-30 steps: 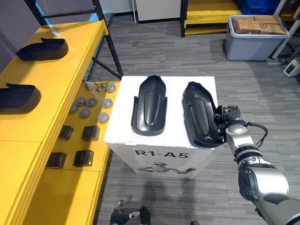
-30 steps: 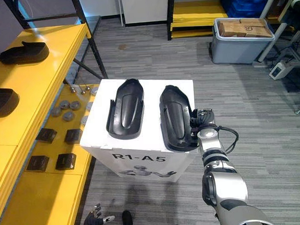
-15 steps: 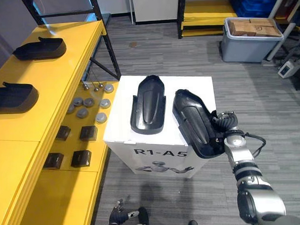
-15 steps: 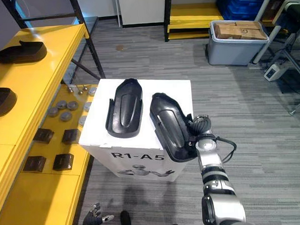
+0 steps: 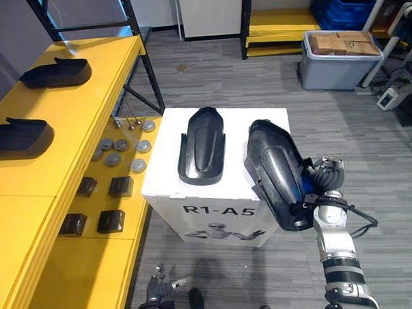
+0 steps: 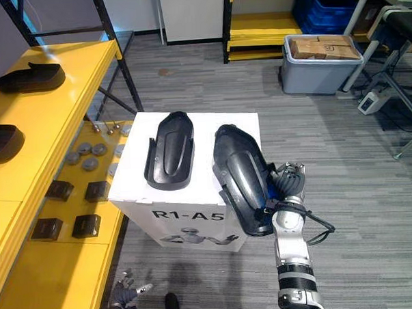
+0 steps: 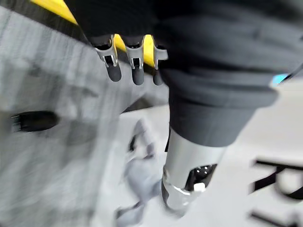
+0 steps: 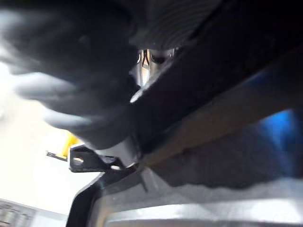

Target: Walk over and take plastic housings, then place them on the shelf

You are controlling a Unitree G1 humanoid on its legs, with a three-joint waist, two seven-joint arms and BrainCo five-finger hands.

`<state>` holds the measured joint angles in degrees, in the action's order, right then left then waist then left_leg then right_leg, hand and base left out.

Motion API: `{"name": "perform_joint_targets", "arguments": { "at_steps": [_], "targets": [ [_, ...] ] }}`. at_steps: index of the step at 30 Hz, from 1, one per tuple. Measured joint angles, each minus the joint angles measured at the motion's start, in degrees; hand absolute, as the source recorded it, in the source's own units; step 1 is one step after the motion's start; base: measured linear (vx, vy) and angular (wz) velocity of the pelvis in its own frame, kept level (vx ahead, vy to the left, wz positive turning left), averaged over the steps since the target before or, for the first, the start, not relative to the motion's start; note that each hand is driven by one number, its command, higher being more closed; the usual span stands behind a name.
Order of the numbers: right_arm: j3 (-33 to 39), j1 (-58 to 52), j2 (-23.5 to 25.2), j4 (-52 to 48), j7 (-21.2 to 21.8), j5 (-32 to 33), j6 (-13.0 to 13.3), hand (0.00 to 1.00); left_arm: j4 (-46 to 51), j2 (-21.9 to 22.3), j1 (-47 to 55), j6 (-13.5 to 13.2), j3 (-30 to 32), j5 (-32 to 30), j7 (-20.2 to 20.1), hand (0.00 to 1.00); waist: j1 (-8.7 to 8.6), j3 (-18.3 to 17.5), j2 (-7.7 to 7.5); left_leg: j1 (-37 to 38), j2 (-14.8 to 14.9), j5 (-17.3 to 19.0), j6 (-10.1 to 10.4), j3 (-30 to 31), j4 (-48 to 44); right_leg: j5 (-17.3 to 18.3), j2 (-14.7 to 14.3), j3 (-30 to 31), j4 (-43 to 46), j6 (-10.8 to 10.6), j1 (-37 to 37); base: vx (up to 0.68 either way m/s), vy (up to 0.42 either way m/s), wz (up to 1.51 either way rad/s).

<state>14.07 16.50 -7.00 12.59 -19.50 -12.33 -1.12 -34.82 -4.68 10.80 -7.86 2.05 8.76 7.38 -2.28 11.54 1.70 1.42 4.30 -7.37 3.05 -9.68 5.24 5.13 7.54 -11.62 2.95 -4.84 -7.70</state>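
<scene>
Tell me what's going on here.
The right robot hand grips a black housing, holding it tilted with its near end out past the edge of the white box. A second housing lies flat on the box. Two more housings already sit on the yellow shelf to the robot's left. The left robot hand hangs low with relaxed fingers, holding nothing.

Head stereo pair looking steeply down, sharing white box (image 5: 165, 163) and yellow shelf (image 5: 56, 168); wrist cameras at close range
</scene>
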Motion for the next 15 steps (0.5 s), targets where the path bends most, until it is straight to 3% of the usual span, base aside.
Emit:
{"name": "perform_joint_targets", "arguments": {
  "at_steps": [5,9,15],
  "targets": [
    [0.29,-1.54,0.23,-6.86,-1.28,0.0,0.83,1.0,17.57,2.06,2.39,-0.69,5.39,0.21,2.35,0.0,0.77,-1.05,0.01,-0.32,-0.1,-0.07,-0.03,0.39,-0.19,0.0,0.01,-0.38,-0.07,0.0,0.04,0.0,0.002,0.05],
    [1.57,-2.28,0.9,-11.49,-2.38,-0.02,2.13,1.0,32.29,3.76,2.29,-2.77,8.34,1.37,4.13,0.0,0.79,-2.41,0.03,-0.69,-0.3,-0.32,-0.25,1.33,-0.2,0.0,0.1,-1.41,-0.07,-0.01,-0.37,0.0,0.001,0.12],
    [0.53,-2.97,1.31,-14.97,-2.71,-0.07,2.41,1.0,47.76,4.95,1.71,-5.41,7.73,2.42,5.97,0.0,0.62,-3.2,0.16,-0.51,-0.33,-0.94,-0.44,2.16,-0.2,0.01,0.05,-2.06,0.2,-0.01,-0.72,-0.04,0.004,0.08]
  ]
}}
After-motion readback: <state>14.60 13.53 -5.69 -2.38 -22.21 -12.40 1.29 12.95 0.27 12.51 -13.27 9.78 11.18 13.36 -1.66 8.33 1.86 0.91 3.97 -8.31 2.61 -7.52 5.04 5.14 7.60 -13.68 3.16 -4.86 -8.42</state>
